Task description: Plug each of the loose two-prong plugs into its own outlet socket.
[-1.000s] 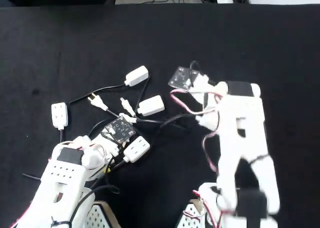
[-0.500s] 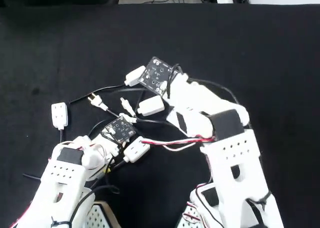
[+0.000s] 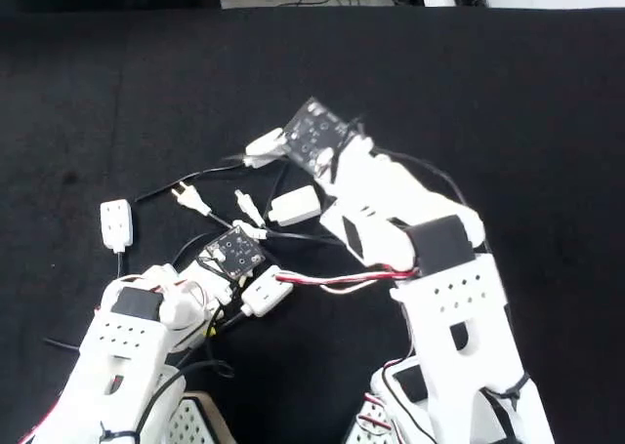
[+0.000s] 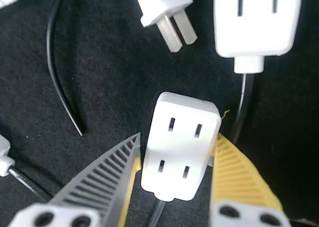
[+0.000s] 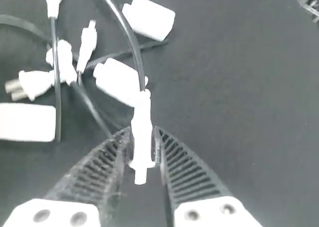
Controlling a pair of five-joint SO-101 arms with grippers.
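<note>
My left gripper (image 4: 178, 138) is part open around a white outlet socket (image 4: 179, 147), one grey and one yellow finger at its sides; the same socket (image 3: 266, 290) lies near the table's front. Beyond it lie a loose white plug (image 4: 167, 10) and a second socket (image 4: 256, 20). My right gripper (image 5: 142, 133) holds a slim white plug (image 5: 142, 137) on a black cable, fingers against both its sides. The right wrist (image 3: 314, 137) hangs over the far socket (image 3: 262, 145). Another plug (image 3: 190, 198) lies to the left.
A lone socket (image 3: 115, 224) sits at the left of the black table (image 3: 508, 102). Black cables (image 3: 171, 185) cross between sockets and plugs. A red-and-white wire (image 3: 332, 283) from the right arm loops over the middle. Open cloth lies to the right and far side.
The right arm swung left from beside the cluster to over the far socket, then edged a little farther away. The left arm kept still on its socket.
</note>
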